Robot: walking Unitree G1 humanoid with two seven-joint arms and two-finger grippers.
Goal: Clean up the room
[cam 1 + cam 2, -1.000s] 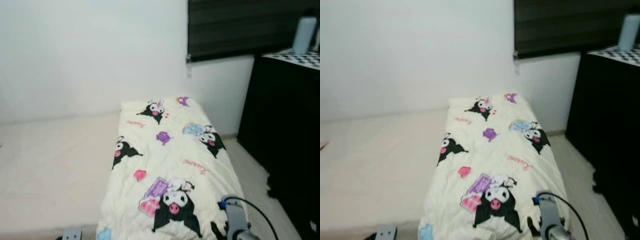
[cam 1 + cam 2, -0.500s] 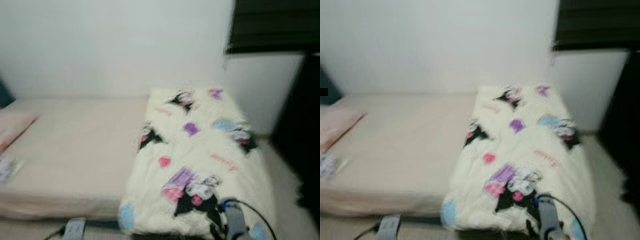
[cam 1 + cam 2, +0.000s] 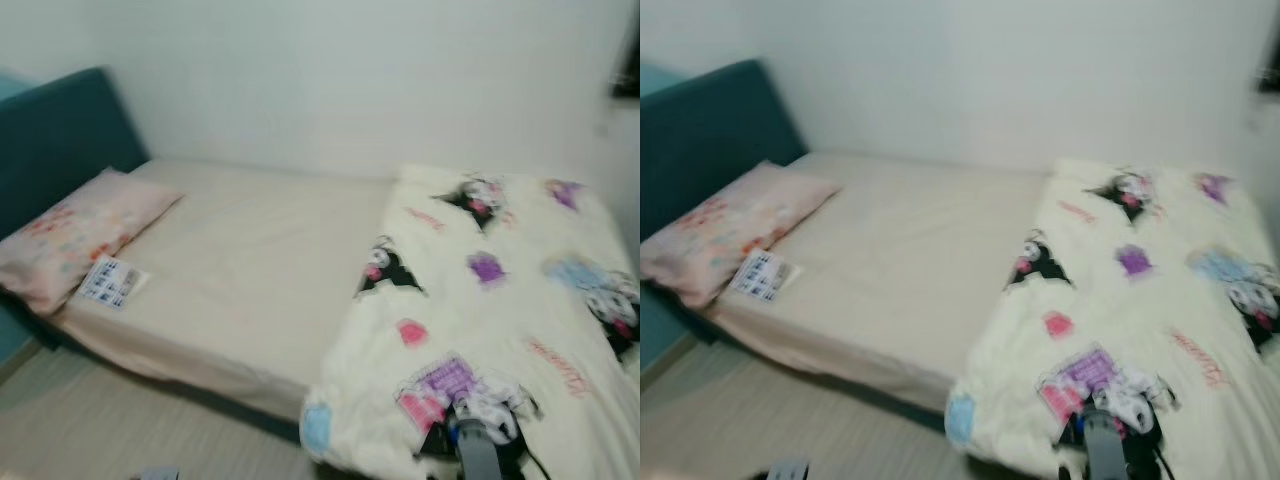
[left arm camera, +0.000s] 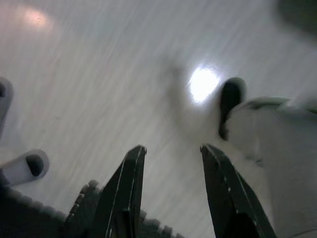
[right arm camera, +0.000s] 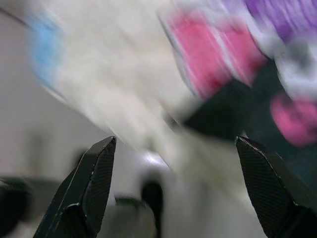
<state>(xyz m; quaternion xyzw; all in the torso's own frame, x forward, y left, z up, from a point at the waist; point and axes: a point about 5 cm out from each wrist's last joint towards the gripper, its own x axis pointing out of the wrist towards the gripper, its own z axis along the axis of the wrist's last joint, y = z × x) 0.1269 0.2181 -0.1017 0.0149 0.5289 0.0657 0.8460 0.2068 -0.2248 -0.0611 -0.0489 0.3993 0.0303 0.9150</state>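
1. At the far left of the head views a dark teal headboard (image 3: pixel 55 140) stands against the white wall (image 3: pixel 330 70), at the head of the bed (image 3: pixel 250 260).
2. A pink patterned pillow (image 3: pixel 75 235) lies at that end of the bed, touching the headboard.
3. Just beside the pillow, on the near edge of the mattress, lies a small white printed packet (image 3: pixel 110 282); its print is too blurred to read.
4. The middle of the bed is bare cream sheet, and pale wood-look floor (image 3: pixel 120 420) runs along the near side of the bed.
5. The left hand (image 4: pixel 171 158) hangs low over that pale floor; in its wrist view the two black fingers (image 4: pixel 126 183) stand a little apart, with nothing between them.
6. The right half of the bed is covered by a cream blanket (image 3: pixel 500 300) printed with black cartoon figures, purple and pink patches and a blue spot near its lower corner; it drapes over the near edge of the mattress.
7. The right hand (image 5: pixel 176 183) is by the blanket's near edge, its grey wrist (image 3: pixel 478 455) low in the head views; its fingers (image 5: pixel 91 183) are spread wide, with the blurred blanket edge and the floor beyond them, and they hold nothing.
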